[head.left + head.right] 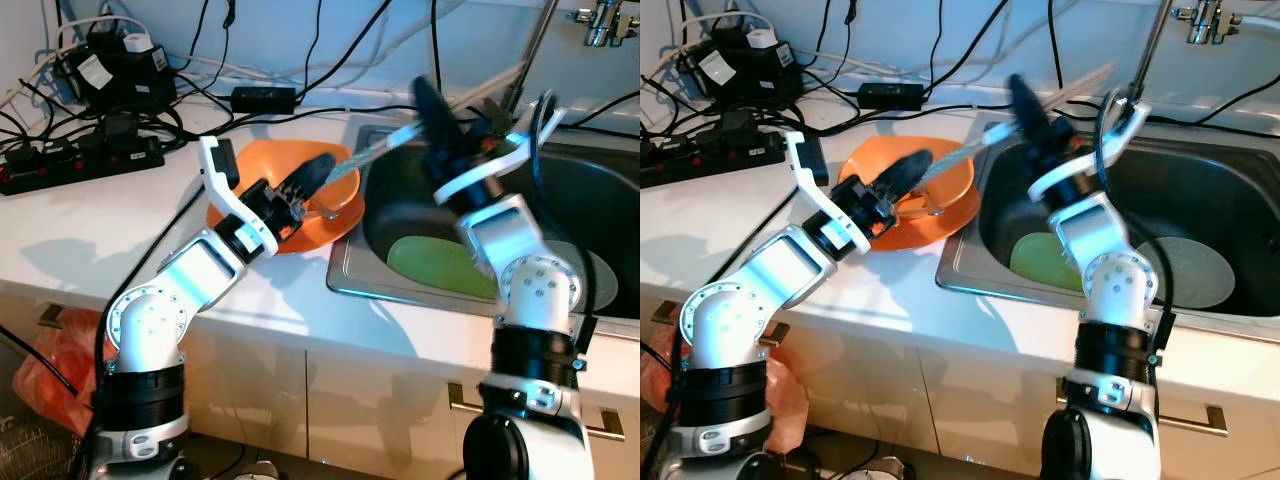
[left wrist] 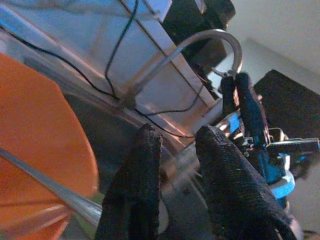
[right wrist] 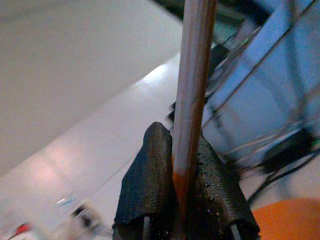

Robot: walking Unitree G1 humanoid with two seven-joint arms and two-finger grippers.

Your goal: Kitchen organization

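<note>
- Showing one orange bowl (image 1: 262, 165) on the white table (image 1: 90, 225), just beside the rim of one steel sink (image 1: 350, 262).
- One long, thin utensil (image 1: 958, 154), silvery with a pale stick-like handle in the right wrist view, is blurred; what kind it is cannot be told.
- Its long axis runs slantwise: the low end is at the left gripper's fingertips, above the orange bowl, and the high end rises toward the sink side, up to the right gripper.
- Right gripper (image 1: 432, 118), above the sink's left side, is clenched on the utensil; in the right wrist view the stick stands pinched between both black fingers (image 3: 150, 175).
- Left gripper (image 1: 306, 183) reaches over the orange bowl, its two fingers (image 2: 135, 185) parted with a gap between them, grasping nothing.
- Inside the sink lie two flat round items: one green plate (image 1: 440, 268) at the near left, one grey disc (image 1: 1188, 272) farther right.
- One faucet (image 1: 1150, 45) rises behind the sink.
- Several black cables (image 1: 200, 60) and one black power strip (image 1: 80, 165) lie on the table's far left.
</note>
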